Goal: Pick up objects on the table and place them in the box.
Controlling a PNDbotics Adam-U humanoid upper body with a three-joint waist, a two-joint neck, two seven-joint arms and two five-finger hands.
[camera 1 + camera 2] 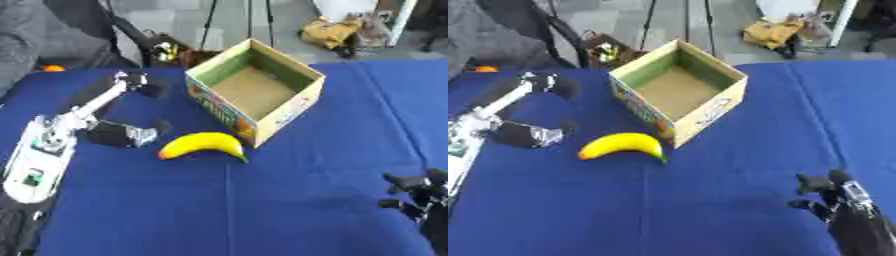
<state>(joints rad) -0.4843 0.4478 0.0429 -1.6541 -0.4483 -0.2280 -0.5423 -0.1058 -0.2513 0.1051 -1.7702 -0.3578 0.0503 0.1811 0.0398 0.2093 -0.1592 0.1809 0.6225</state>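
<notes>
A yellow banana (203,145) lies on the blue table (262,210), touching or nearly touching the near corner of an open cardboard box (287,111). The box stands upright at the middle back and looks empty inside. My left hand (68,121) reaches in from the lower left and is open wide: long fingers (131,81) stretch toward the box's left side, and the thumb (127,135) ends just left of the banana. It holds nothing. My right hand (840,196) rests open at the lower right corner, fingers up, well away from both.
The table's far edge runs behind the box. Beyond it are a dark chair, tripod legs, a dark bin of small items (166,52) and a tan bag (332,31) on the floor. A small orange thing (52,68) shows at the far left edge.
</notes>
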